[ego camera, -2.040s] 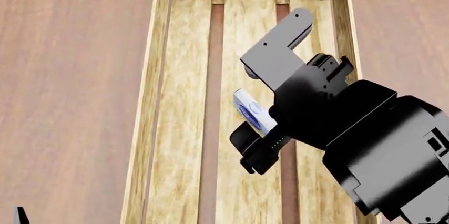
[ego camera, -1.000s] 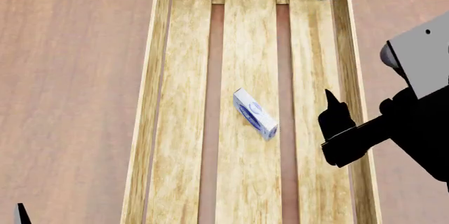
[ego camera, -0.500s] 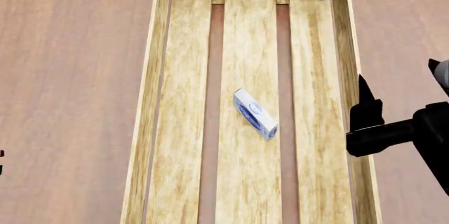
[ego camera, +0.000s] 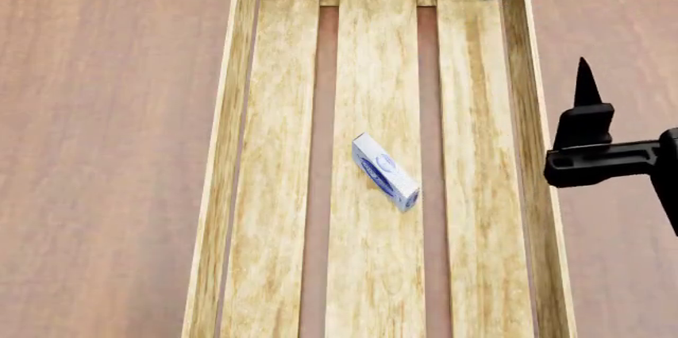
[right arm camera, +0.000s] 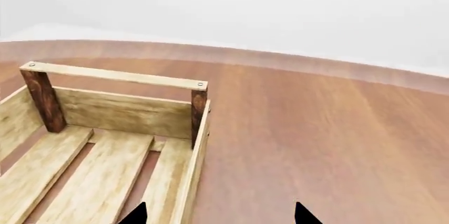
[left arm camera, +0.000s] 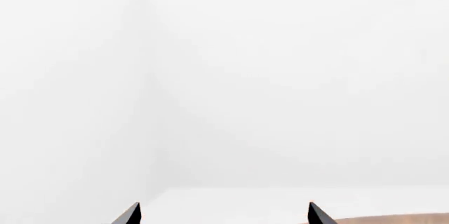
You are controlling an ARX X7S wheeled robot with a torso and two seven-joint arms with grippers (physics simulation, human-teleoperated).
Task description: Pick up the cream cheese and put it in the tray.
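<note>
wood table (ego camera: 117, 147); cream cheese (ego camera: 385, 171) inside tray (ego camera: 217, 195); right gripper (right arm camera: 218, 214) empty.

The right gripper (ego camera: 586, 108) let go of the cream cheese (ego camera: 385, 171). It then drew back over the tray (ego camera: 238, 155) wall, empty.

My head camera looks steeply down, close over the tray (ego camera: 241, 155), whose slatted floor fills the middle of the picture while the wooden table (ego camera: 106, 147) flanks it on both sides. My right wrist camera sits low near the tray's right wall and faces along it toward the far end rail and corner posts, sharing that end with the head view. My left wrist camera faces blank white background, catching only a sliver of table edge.
</note>
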